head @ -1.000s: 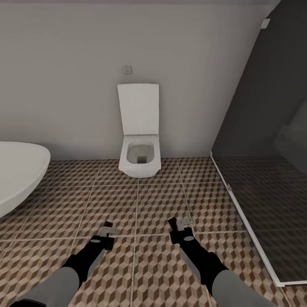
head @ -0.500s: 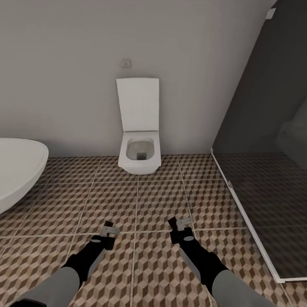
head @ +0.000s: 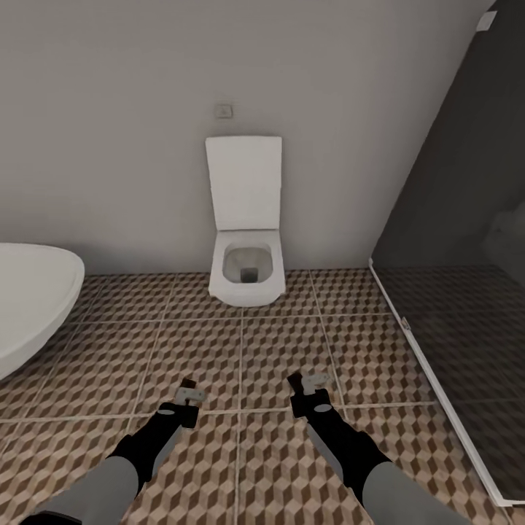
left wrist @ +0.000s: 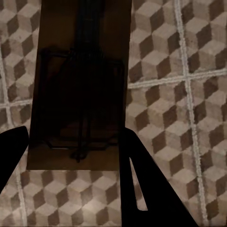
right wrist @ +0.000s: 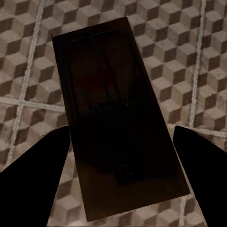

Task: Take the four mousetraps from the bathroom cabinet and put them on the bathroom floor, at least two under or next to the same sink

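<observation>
Two mousetraps are in my grippers, held low above the bathroom floor [head: 277,343] of brown, beige and white cube tiles. My left gripper [head: 187,396] is shut on one mousetrap [head: 192,394]; in the left wrist view it is a dark flat board with wire parts [left wrist: 78,90] between the black fingers [left wrist: 142,189]. My right gripper [head: 307,386] is shut on the other mousetrap [head: 316,380], which the right wrist view shows as a dark board [right wrist: 118,109] between the fingers [right wrist: 33,179]. The cabinet and the sink are out of view.
A white wall-hung toilet [head: 246,270] with its lid up stands ahead against the grey wall. A white rounded tub rim [head: 29,299] juts in at the left. A dark glass shower screen [head: 459,292] with a white floor rail runs along the right.
The whole view has shifted slightly, with the toilet now a little further right in the picture. Both arms keep the same pose, each holding its mousetrap.
</observation>
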